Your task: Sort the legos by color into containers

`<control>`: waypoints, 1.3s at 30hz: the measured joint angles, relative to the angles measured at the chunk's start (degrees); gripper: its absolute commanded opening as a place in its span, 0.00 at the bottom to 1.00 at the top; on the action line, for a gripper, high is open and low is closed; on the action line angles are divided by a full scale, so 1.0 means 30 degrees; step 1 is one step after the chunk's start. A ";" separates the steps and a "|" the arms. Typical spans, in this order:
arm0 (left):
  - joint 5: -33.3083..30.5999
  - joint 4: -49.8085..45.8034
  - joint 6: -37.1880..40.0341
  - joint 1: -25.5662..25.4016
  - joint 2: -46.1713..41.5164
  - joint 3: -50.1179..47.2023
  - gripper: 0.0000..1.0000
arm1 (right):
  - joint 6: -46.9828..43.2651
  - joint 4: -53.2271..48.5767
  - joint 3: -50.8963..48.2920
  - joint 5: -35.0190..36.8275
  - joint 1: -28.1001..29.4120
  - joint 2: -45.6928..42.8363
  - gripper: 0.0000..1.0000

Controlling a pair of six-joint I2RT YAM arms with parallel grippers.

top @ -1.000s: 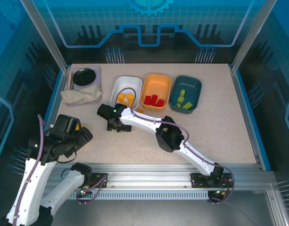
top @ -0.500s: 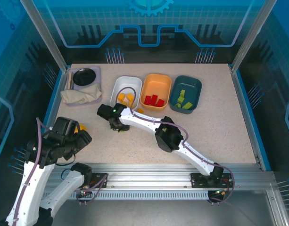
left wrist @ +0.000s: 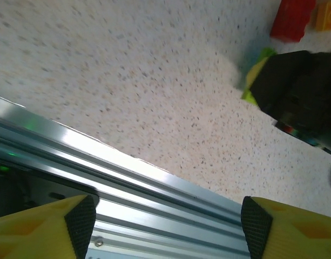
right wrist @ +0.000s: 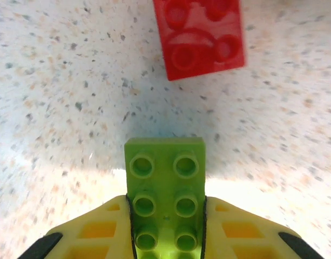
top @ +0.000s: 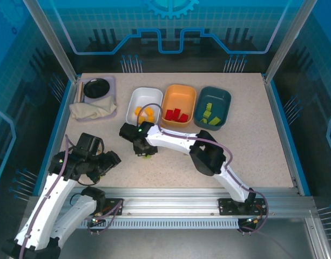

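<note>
A light green brick, oblong and two studs wide, is pinched by its long sides in the right tool. The tool's yellow fingers are closed against it, and the brick's far half sticks out ahead. It is over the near-left part of the desk, in front of the white bin. Whether it rests on the surface or hangs just above, I cannot tell.

Just beyond it, not touching, lies a red brick, studs up and slightly askew. Three bins stand in a row behind. The white bin holds orange-yellow pieces, the orange bin red ones and the teal bin green ones.

At the back left, a lavender tray carries a black bowl, with a crumpled cloth at its near side. The left tool hangs by the desk's front edge above the aluminium rail, left of the brick, fingers wide apart and empty. Bare speckled surface stretches across the desk's right half.
</note>
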 measured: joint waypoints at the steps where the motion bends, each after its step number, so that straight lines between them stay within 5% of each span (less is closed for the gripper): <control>1: 0.0488 0.0452 -0.0029 -0.0007 0.0168 -0.0364 0.74 | -0.0131 0.0102 -0.0568 -0.0022 -0.0051 -0.0874 0.20; 8: 0.2390 0.4809 -0.0692 -0.2346 0.2929 -0.0852 0.75 | -0.1144 0.0801 -0.4393 0.0007 -0.1829 -0.6914 0.21; 16: 0.2499 1.0010 -0.1158 -0.5982 1.0797 0.3934 0.77 | -0.3577 0.1311 -0.7730 -0.0087 -1.0338 -1.0316 0.21; 22: 0.2506 1.1621 -0.0925 -0.6615 1.5591 0.8750 0.77 | -0.5151 0.0874 -0.5144 -0.0313 -1.4710 -0.7125 0.21; 33: 0.2470 1.1737 -0.0466 -0.6776 1.8812 1.2101 0.76 | -0.5872 -0.0816 0.0051 0.0066 -1.6859 -0.0648 0.24; 39: 0.1931 1.0666 -0.0080 -0.6776 1.9103 1.2094 0.75 | -0.6805 -0.1523 0.1472 0.0044 -1.7260 0.0328 0.55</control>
